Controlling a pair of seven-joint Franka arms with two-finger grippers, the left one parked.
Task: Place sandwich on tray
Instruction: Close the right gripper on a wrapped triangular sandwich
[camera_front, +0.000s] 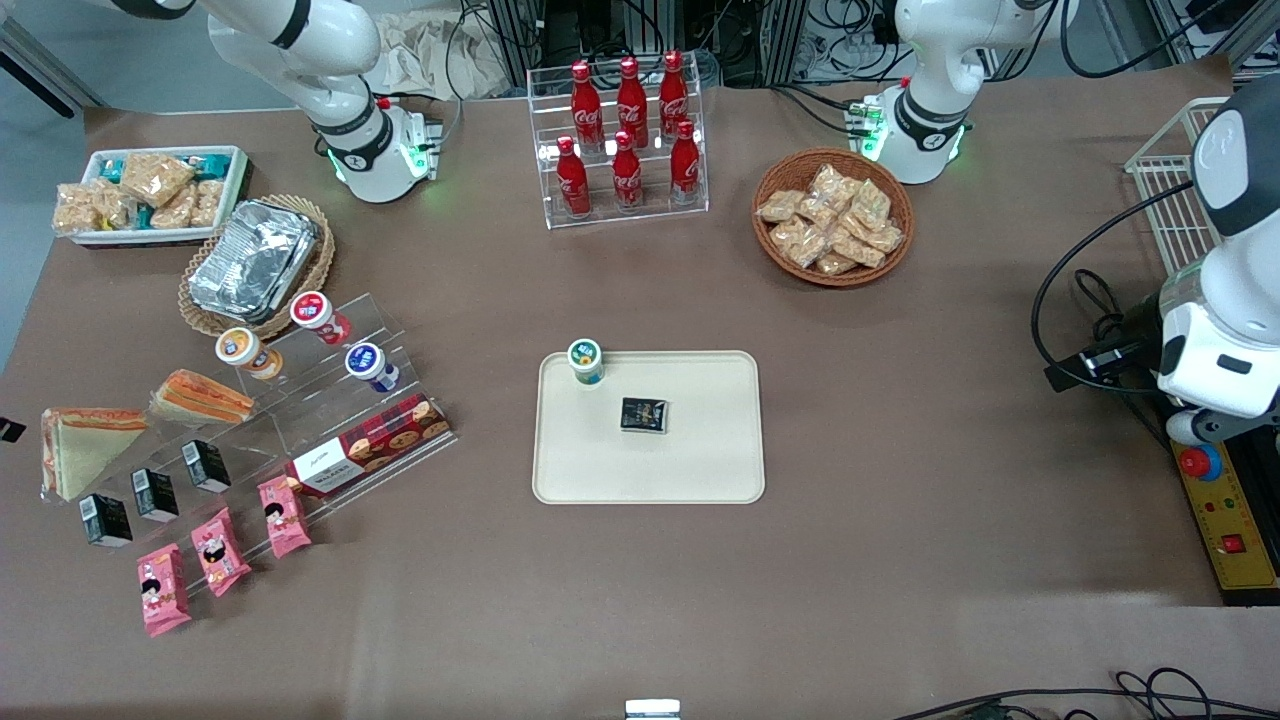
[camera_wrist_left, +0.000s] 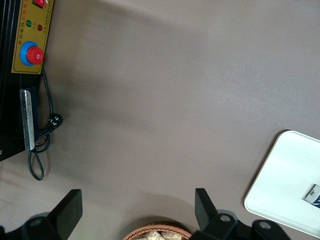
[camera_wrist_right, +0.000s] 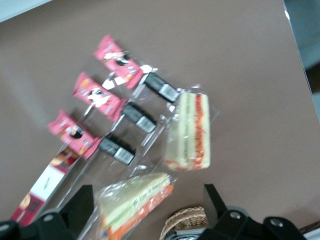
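The sandwich (camera_front: 78, 450), a clear-wrapped wedge with a broad cream face and a thin orange-red edge, lies at the working arm's end, on the clear stepped stand. It also shows in the right wrist view (camera_wrist_right: 190, 132). The cream-beige tray (camera_front: 700, 470) lies mid-table and holds a small green-lidded cup (camera_front: 585, 360) and a black pack (camera_front: 643, 414). My right gripper (camera_wrist_right: 148, 200) is open and empty, high above the stand, over the other wedge with orange and cream layers (camera_wrist_right: 132, 205). The gripper does not show in the front view.
The stand holds black packs (camera_front: 155, 493), pink snack packs (camera_front: 220, 550), a cookie box (camera_front: 370, 455) and small cups (camera_front: 320, 315). A foil container in a basket (camera_front: 255, 262) and a white bin of snacks (camera_front: 150, 195) lie farther back. Cola bottles (camera_front: 625, 140) and a snack basket (camera_front: 832, 218) stand farther from the front camera than the tray.
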